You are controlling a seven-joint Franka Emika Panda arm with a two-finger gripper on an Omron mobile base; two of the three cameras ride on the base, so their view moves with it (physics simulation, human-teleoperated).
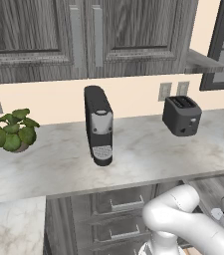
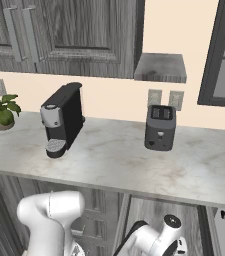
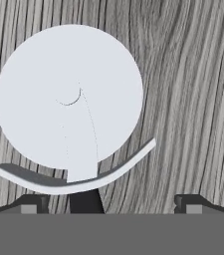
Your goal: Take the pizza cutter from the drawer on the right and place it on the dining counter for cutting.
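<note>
Marble worktop [image 1: 148,159] under grey cabinets [image 1: 83,35]

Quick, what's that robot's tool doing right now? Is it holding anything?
Tool: open, fingers spread wide, holding nothing; the pizza cutter lies close in front of it on the wood-grain surface, its black handle between the fingertips.

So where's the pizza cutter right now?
In the hand view, the pizza cutter lies on a grey wood-grain surface, its round wheel left of centre, its black handle running down between the open gripper tips.
</note>
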